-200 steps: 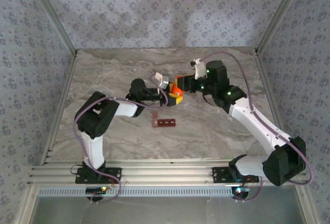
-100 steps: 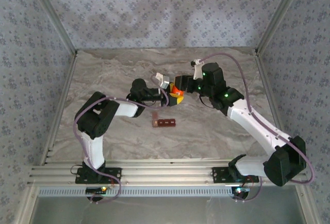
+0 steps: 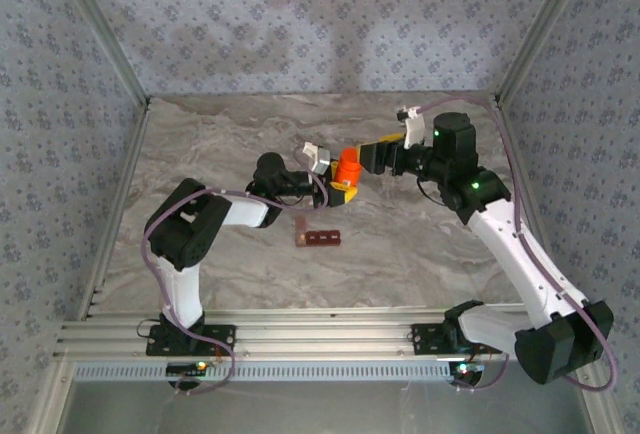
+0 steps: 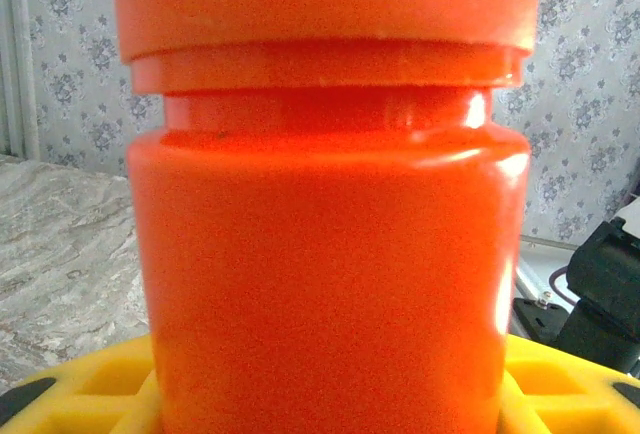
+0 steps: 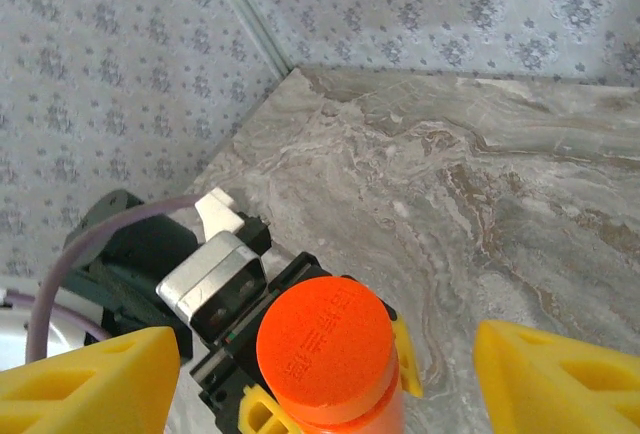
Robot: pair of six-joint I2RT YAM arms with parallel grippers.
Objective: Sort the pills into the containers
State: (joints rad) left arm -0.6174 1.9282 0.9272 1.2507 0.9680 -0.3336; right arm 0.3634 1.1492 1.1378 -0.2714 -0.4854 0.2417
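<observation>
An orange pill bottle (image 3: 348,167) stands upright with its cap (image 5: 325,347) on, held well above the table. My left gripper (image 3: 343,191) is shut on the bottle's body (image 4: 330,254), and its yellow fingers (image 4: 95,394) show at either side. My right gripper (image 3: 370,157) is open just right of the bottle top. Its yellow fingers (image 5: 85,384) stand wide on both sides of the cap without touching it. The containers (image 3: 318,238), a dark red-brown strip of cells, lie flat on the table in front of the bottle. The pills are hidden.
The marble table (image 3: 220,144) is fenced by metal rails, and patterned walls rise behind and at both sides. The right arm's cable (image 3: 490,184) loops above the table's right part.
My right gripper has opened off the cap and drawn back to the right. The bottle stays in my left gripper, which has not moved.
</observation>
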